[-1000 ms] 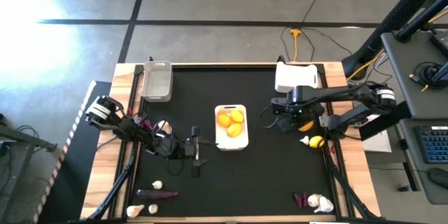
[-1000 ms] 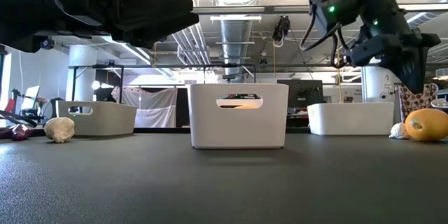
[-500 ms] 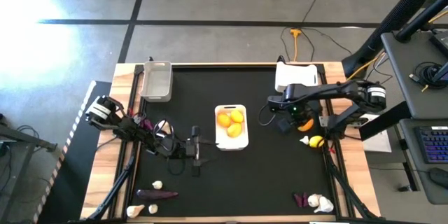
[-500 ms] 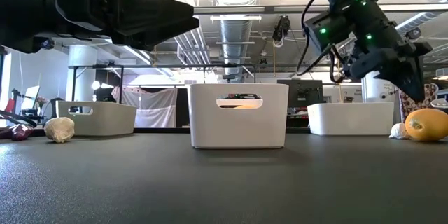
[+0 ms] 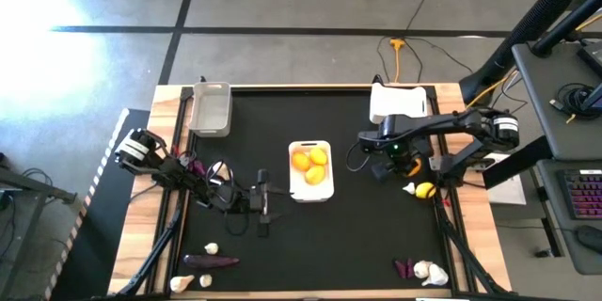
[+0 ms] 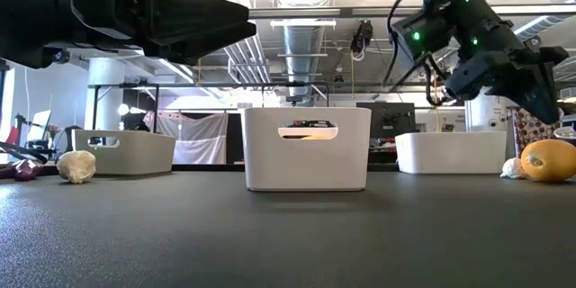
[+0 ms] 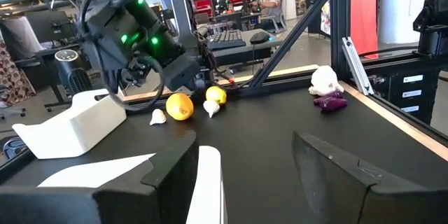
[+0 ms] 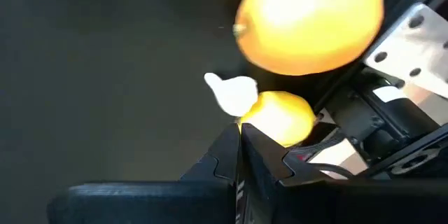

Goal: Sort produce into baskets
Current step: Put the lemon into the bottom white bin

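Right claw (image 8: 239,155) moves slightly toward the orange fruit (image 8: 308,21), shut and empty; the fruit isn't grasped.

Right arm (image 5: 442,132) hides the orange fruit (image 7: 179,106) from above; purple vegetable (image 6: 18,169) cut by low view's edge.

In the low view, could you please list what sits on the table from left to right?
Garlic bulb → left basket → middle white basket → right white basket → small garlic clove → orange fruit.
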`<state>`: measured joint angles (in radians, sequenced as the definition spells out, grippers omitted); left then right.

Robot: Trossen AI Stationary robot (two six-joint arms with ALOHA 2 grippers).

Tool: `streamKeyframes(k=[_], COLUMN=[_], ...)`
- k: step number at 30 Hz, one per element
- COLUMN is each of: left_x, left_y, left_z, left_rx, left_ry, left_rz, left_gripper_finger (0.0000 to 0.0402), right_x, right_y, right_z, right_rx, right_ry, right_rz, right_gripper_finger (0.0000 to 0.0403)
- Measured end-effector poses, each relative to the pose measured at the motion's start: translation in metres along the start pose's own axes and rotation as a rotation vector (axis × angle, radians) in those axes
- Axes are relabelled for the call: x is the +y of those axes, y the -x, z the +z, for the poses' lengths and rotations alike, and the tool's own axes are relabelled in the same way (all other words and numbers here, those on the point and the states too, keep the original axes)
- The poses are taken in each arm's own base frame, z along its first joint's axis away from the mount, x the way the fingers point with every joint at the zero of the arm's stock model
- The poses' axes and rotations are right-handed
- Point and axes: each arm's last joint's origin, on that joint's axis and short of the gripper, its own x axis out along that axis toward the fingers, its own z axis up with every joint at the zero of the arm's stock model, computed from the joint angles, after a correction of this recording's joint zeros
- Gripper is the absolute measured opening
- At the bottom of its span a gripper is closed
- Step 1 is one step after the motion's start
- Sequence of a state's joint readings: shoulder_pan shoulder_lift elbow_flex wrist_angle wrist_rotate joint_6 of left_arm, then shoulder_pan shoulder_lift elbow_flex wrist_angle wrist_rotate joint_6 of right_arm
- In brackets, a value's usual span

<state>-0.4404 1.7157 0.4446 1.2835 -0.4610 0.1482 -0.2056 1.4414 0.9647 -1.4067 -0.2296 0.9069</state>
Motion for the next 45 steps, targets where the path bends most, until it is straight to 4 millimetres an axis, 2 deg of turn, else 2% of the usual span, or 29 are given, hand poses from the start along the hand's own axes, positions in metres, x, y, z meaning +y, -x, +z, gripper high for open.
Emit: streamKeyframes(k=[5,12,25,31,36,41,45], left_x=[0.0,0.0,0.003,0.003,0.003,0.003,0.003], left_y=[0.0,0.0,-0.001,-0.001,-0.001,-0.001,-0.001], left_z=[0.0,0.0,0.0,0.0,0.0,0.0,0.0], left_rx=[0.0,0.001,0.002,0.001,-0.002,-0.002,-0.005], left_ry=[0.0,-0.001,-0.001,-0.003,-0.002,-0.002,-0.001], left_rz=[0.0,0.0,0.01,0.011,0.011,0.011,0.013], left_gripper_finger=[0.0212,0.0212,0.0212,0.0212,0.0212,0.0212,0.0212], right_x=[0.017,0.028,0.027,0.022,0.009,-0.006,-0.015], right_y=[0.011,0.015,0.015,0.015,0.009,-0.002,-0.009], right_z=[-0.016,-0.031,-0.03,-0.023,-0.012,0.003,0.011], right_rx=[-0.119,-0.128,-0.17,-0.218,-0.267,-0.233,-0.156], right_ry=[0.035,0.084,0.123,-0.002,-0.032,-0.113,-0.139], right_rz=[-0.026,-0.008,-0.038,-0.064,-0.164,-0.202,-0.182], right_gripper_finger=[0.0009,0.0031,0.0196,0.0253,0.0312,0.0373,0.0388])
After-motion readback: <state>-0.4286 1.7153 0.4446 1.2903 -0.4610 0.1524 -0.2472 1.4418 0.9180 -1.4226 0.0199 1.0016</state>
